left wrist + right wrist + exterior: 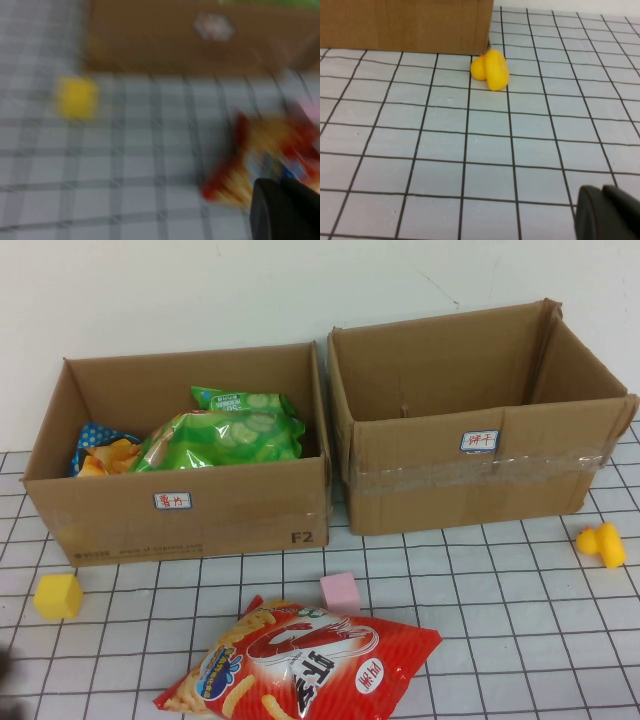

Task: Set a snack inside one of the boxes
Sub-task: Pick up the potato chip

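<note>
A red shrimp-chip bag (300, 660) lies flat on the gridded table in front of the two cardboard boxes. The left box (180, 510) holds green snack bags (225, 435) and a blue-and-yellow bag (100, 452). The right box (480, 475) looks empty. My left gripper (282, 187) is shut and empty, well above the table near the left end of the red bag (250, 160); only a dark smudge of it (5, 665) shows at the high view's left edge. My right gripper (602, 192) is shut and empty, low over the table on the right, outside the high view.
A yellow cube (58, 596) sits front left and also shows in the left wrist view (76, 97). A pink cube (340, 591) sits just behind the red bag. A yellow toy duck (602, 544) lies by the right box's corner (405, 25), as the right wrist view shows (491, 69).
</note>
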`<action>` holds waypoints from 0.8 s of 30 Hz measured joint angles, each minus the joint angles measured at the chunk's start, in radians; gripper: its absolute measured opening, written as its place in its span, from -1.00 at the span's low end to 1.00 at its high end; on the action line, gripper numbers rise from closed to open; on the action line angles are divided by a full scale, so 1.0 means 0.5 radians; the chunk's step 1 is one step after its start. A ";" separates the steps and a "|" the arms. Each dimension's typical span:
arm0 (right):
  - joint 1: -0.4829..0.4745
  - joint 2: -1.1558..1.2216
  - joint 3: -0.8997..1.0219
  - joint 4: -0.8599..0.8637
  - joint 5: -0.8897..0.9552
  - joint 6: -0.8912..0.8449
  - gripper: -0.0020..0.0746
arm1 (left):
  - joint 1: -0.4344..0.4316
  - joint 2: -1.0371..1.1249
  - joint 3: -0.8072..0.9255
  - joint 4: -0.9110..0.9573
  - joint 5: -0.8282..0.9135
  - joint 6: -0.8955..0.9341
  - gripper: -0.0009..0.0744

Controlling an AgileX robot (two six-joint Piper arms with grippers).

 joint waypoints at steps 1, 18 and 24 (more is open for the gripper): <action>0.000 0.000 0.000 0.000 0.000 0.000 -0.95 | 0.000 0.086 0.000 -0.207 0.080 0.191 -0.98; 0.000 0.000 0.000 0.000 0.000 0.000 -0.95 | 0.000 0.780 -0.172 -1.004 0.389 1.330 -0.98; 0.000 0.000 0.000 0.000 0.000 0.000 -0.95 | -0.281 0.786 -0.184 -0.882 0.307 1.307 -0.98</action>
